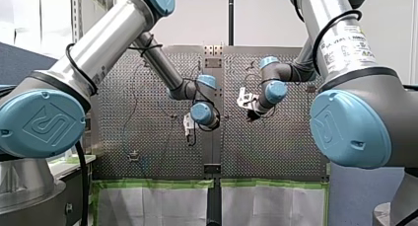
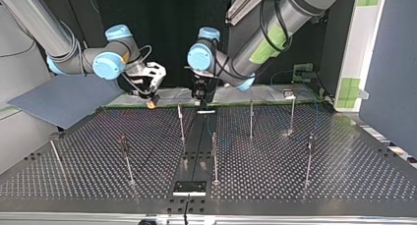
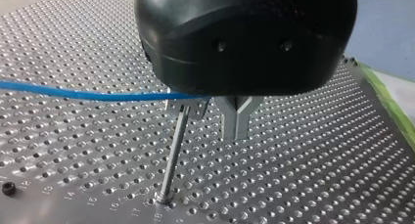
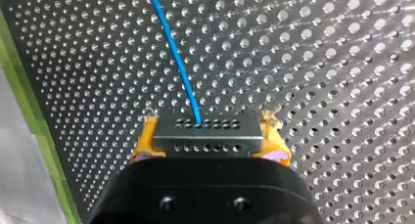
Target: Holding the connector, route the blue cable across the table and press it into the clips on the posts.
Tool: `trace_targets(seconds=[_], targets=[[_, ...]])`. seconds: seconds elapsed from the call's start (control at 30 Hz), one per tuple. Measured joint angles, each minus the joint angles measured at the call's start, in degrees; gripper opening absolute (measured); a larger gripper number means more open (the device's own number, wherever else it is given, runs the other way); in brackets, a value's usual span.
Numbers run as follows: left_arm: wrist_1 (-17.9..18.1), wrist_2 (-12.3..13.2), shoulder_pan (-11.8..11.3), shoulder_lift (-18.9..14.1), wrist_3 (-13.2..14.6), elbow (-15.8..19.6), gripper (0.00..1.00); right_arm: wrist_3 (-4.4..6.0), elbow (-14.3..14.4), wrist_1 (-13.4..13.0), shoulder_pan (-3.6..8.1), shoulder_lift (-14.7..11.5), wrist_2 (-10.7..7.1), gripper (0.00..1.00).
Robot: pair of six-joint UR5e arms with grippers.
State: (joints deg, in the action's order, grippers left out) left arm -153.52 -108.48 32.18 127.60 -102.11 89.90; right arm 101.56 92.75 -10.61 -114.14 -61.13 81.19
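Grey table (image 1: 276, 147) is seen at the front view's centre, with the left gripper (image 1: 189, 132) and right gripper (image 1: 252, 115) held near each other above it. In the top view both are hung at upper centre. At the left wrist, the blue cable (image 3: 98, 94) is led sideways to closed fingers (image 3: 238, 119) just above a post (image 3: 173, 155). This arm is judged the nearer for pressing. At the right wrist, the connector (image 4: 206, 132) is pinched between yellow pads (image 4: 145, 138), and the cable is run straight ahead.

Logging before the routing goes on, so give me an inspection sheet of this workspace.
Surface: perforated metal table.
Job's things: thin metal posts upright; dark perforated connector block, blue cable leaving it.
Clutter: small black bolt on the table.
Grippers: right gripper, yellow pads, shut on the connector; left gripper at a post's top, blue cable reaching it.
Cables: black cable looped on my left arm.
Surroundings: blue-grey sheet beside the table.
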Motion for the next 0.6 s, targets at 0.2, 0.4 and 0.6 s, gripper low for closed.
trace_targets(seconds=[0.2,0.4,0.6], targets=[[-0.52,0.23,-0.12,0.33,-0.02,-2.42,0.02,0.62,-0.21,-1.57,0.75,0.91,-2.59,0.00],[-1.71,1.11,-0.87,0.89,-0.04,-4.72,0.02,1.41,-1.46,-2.00,1.56,1.16,-3.75,0.00],[-4.17,2.42,-1.52,3.54,-0.03,-7.55,0.02,1.92,-2.67,-2.08,2.61,2.52,-4.55,0.00]])
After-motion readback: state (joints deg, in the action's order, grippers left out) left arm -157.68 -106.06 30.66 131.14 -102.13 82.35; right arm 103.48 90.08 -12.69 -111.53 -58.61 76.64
